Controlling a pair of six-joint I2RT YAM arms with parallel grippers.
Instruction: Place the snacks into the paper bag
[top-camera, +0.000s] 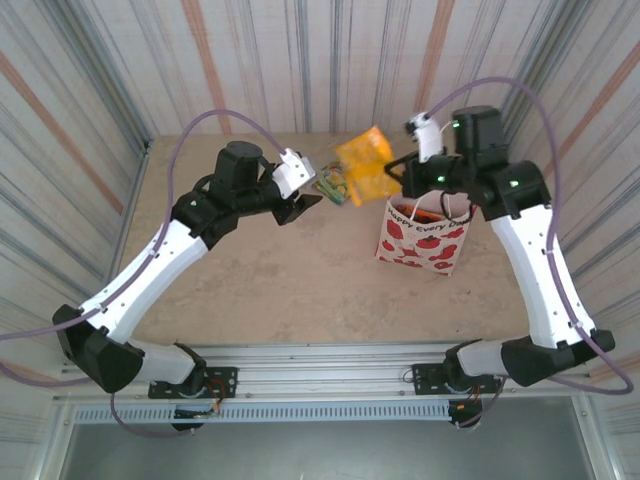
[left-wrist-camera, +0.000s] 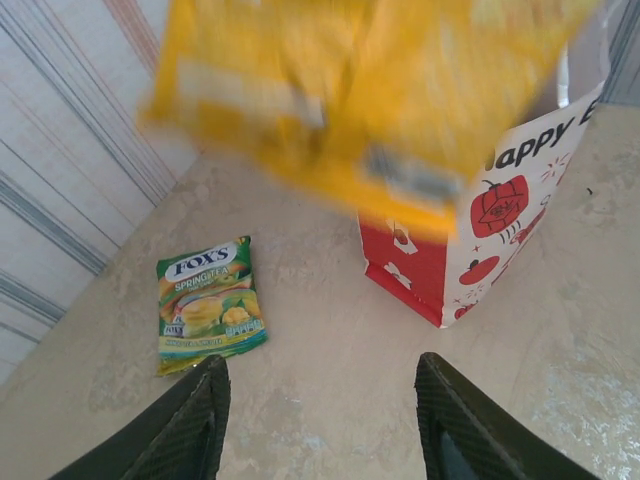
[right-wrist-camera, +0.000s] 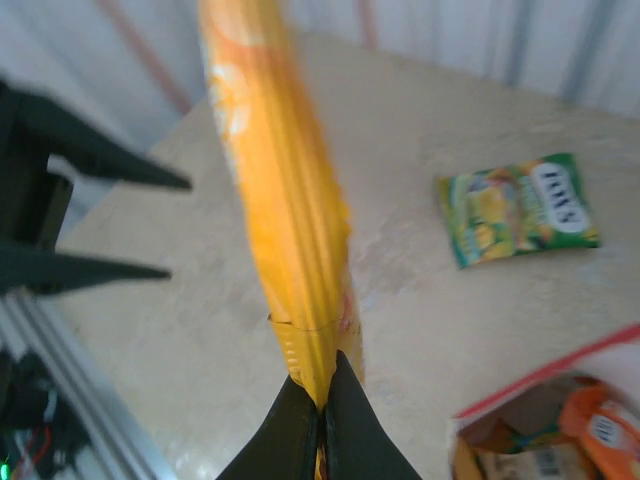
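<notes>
Closed fingers of the right gripper (right-wrist-camera: 322, 425) pinch an orange-yellow packet (right-wrist-camera: 275, 200), holding it in the air beside the open mouth of the paper bag (top-camera: 425, 235). Opposite, the left gripper (left-wrist-camera: 322, 370) stands open and empty, near a green Fox's packet (left-wrist-camera: 208, 303) lying flat on the desk (top-camera: 280, 290).

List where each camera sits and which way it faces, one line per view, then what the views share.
Top external: above and behind the bases, looking down on the table; both arms, left gripper and right gripper show.
Left wrist: looks forward and down between its open fingers at the green Fox's packet and paper bag.
Right wrist: looks along its shut fingers, which pinch the orange-yellow packet.
Shared: all three show both packets and the bag.
</notes>
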